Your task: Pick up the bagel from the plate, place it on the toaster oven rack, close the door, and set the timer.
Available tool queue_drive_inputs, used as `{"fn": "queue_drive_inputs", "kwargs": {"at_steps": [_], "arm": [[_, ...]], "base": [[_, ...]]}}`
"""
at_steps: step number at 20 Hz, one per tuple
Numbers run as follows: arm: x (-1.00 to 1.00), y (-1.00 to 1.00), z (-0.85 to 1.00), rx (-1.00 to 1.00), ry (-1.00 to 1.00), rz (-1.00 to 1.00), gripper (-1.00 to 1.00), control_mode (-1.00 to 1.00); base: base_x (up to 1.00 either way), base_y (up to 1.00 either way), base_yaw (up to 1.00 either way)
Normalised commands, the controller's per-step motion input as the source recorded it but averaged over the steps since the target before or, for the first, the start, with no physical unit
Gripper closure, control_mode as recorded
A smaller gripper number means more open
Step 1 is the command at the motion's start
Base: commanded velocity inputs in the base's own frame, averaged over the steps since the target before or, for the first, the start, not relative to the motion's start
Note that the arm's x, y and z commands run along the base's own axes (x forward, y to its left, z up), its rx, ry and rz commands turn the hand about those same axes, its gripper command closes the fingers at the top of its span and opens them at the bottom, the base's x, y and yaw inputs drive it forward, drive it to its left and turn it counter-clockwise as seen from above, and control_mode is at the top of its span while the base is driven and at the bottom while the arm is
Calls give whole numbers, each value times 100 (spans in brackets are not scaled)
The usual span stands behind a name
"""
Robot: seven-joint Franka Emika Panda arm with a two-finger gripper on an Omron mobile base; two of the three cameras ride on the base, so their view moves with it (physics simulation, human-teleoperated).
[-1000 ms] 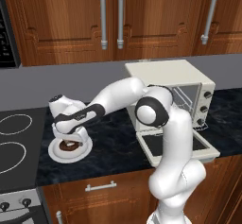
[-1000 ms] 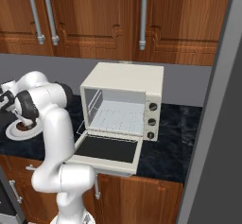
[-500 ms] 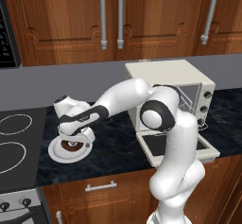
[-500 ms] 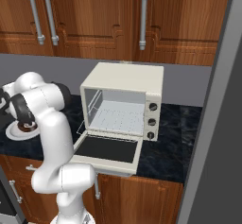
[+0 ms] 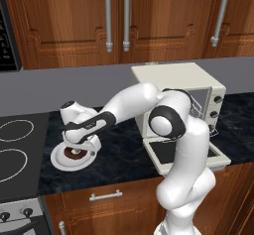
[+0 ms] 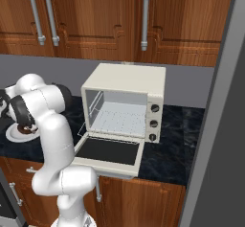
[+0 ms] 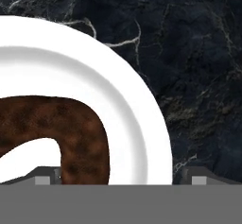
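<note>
Robot gripper (image 5: 78,151) spread wide, hovering just above a chocolate-brown bagel (image 5: 74,154) lying beneath it on a white plate (image 5: 62,162)

A rendered home kitchen: brown wooden wall cupboards with steel bar handles (image 5: 126,18) line the far wall above a dark marbled stone tabletop (image 5: 124,147). A cream box-shaped toaster oven (image 6: 125,99) stands on it, and a black stove with white burner rings (image 5: 15,145) sits at the left.
</note>
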Motion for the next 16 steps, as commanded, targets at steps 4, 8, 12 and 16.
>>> {"fn": "queue_drive_inputs", "kwargs": {"at_steps": [4,8,12,16], "arm": [[-28,-7,0,4,-2,0,-100,-100],[-3,0,0,5,0,0,-100,-100],[0,0,0,4,0,0,-100,-100],[0,1,0,3,0,0,-100,-100]], "base": [[0,0,0],[0,0,0],[0,0,0],[0,0,0]]}}
